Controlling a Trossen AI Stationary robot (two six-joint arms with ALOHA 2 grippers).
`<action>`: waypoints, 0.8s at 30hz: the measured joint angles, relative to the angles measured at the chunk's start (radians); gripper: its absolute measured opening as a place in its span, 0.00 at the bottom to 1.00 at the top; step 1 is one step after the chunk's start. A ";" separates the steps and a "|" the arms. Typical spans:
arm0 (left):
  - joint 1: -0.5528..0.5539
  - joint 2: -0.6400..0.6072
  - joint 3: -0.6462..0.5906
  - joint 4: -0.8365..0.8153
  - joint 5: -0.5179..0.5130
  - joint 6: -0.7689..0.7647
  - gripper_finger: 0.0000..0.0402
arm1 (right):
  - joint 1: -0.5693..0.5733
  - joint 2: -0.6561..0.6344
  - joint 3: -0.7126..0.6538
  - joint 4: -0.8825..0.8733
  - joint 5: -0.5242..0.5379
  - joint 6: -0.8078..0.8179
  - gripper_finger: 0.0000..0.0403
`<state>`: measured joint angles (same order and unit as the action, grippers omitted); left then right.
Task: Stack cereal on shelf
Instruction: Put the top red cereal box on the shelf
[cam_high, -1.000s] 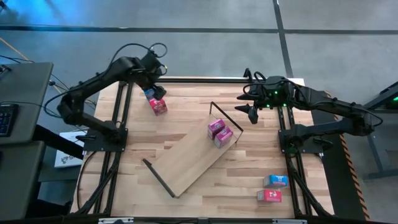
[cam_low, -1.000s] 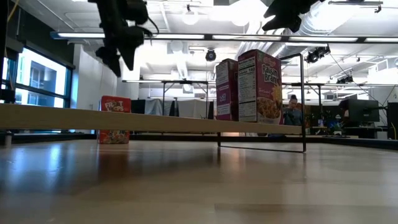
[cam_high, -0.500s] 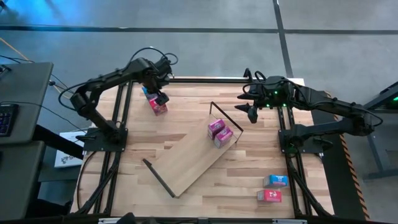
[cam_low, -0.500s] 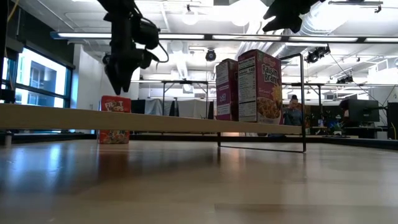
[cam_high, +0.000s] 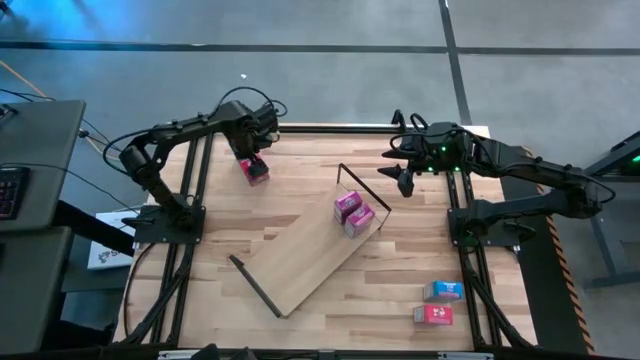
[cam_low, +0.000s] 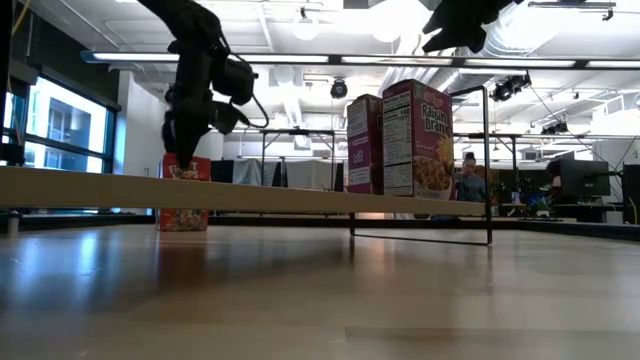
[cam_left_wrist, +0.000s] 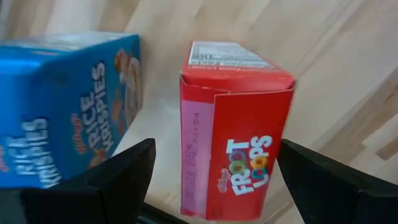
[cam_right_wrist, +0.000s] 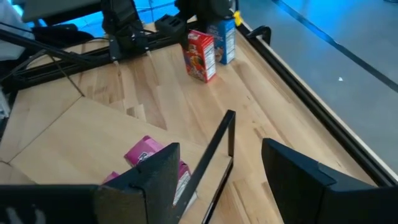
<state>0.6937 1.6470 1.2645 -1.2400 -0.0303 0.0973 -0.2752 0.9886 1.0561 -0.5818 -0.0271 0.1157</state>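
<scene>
Bright ceiling lights; perhaps blurred foreground.

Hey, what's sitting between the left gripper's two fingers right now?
In the left wrist view, the red cereal box stands between the open left gripper's fingers; the blue box is beside it.

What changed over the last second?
The left gripper came down over the red Froot Loops box, jaws open on either side of it, not yet gripping. The Rice Krispies box beside it, both boxes on the shelf and the raised right gripper stayed put.
</scene>
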 joint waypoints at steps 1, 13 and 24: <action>0.000 -0.001 -0.014 0.018 0.000 -0.007 0.81 | 0.000 0.000 0.000 0.001 0.001 0.000 0.54; -0.001 0.000 -0.093 0.117 0.000 -0.036 0.77 | 0.000 0.000 0.000 0.003 0.001 0.008 0.54; -0.002 -0.001 -0.121 0.155 -0.001 -0.025 0.52 | 0.000 0.000 0.000 0.003 0.001 0.008 0.54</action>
<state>0.6922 1.6463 1.1435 -1.0848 -0.0315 0.0719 -0.2752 0.9890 1.0561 -0.5785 -0.0265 0.1234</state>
